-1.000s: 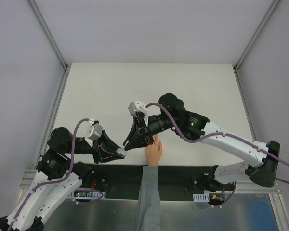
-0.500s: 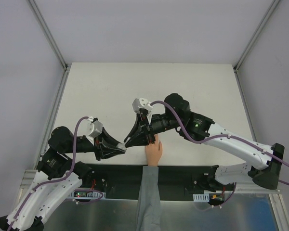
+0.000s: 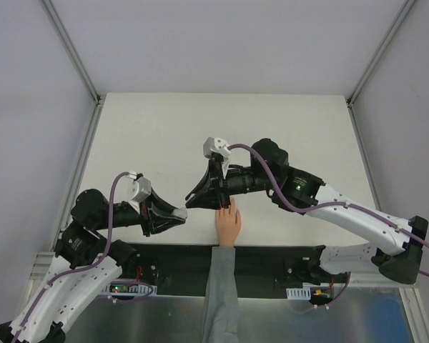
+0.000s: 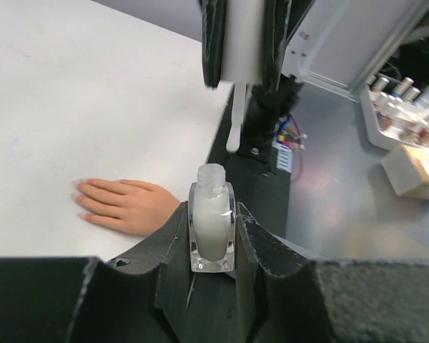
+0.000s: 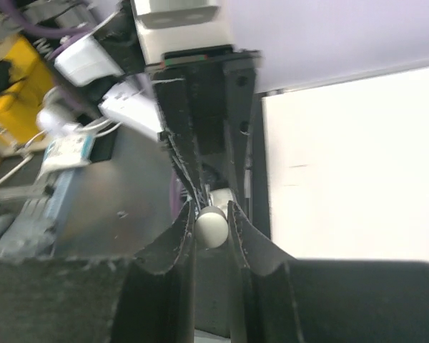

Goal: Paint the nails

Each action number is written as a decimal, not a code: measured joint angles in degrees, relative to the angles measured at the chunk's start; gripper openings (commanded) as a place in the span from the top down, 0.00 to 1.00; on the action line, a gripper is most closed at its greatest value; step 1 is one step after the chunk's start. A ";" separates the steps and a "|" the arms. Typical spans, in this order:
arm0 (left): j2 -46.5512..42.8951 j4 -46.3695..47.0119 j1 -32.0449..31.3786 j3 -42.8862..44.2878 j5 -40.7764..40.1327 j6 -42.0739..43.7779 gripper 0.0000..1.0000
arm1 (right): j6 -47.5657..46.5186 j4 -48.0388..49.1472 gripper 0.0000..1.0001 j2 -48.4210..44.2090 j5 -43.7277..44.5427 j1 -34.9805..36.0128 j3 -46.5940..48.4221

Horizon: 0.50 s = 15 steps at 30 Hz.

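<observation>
A small peach hand [image 3: 228, 223] with a grey sleeve [image 3: 219, 300] lies flat at the table's near edge. Its pale nails [image 4: 81, 200] point left in the left wrist view. My left gripper [image 4: 213, 209] is shut on an uncapped clear bottle of white polish [image 4: 212, 234], held upright to the left of the hand. My right gripper [image 5: 211, 209] is shut on the white cap [image 5: 211, 227]. The cap's brush [image 4: 233, 123] hangs just above the bottle's mouth without touching it. In the top view both grippers' tips meet left of the hand, the left gripper [image 3: 181, 212] below the right gripper [image 3: 191, 199].
A black strip [image 3: 272, 259] runs along the table's near edge, with the arm bases behind it. Off the table, a rack of small bottles [image 4: 407, 107] and a pale box [image 4: 415, 170] sit to the right in the left wrist view.
Both grippers have drifted a little away from the near edge, staying tip to tip. The right arm's wrist has shifted right. The hand has not moved.
</observation>
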 measured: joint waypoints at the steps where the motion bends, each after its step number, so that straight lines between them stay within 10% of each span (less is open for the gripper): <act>1: -0.39 -0.44 0.00 0.00 -1.51 0.15 1.00 | 0.57 -0.50 1.00 -0.68 2.10 -0.04 0.00; 15: 1.18 -1.92 0.00 5.09 -28.57 3.67 1.00 | 9.75 -17.49 1.00 -2.58 27.15 -9.86 -11.56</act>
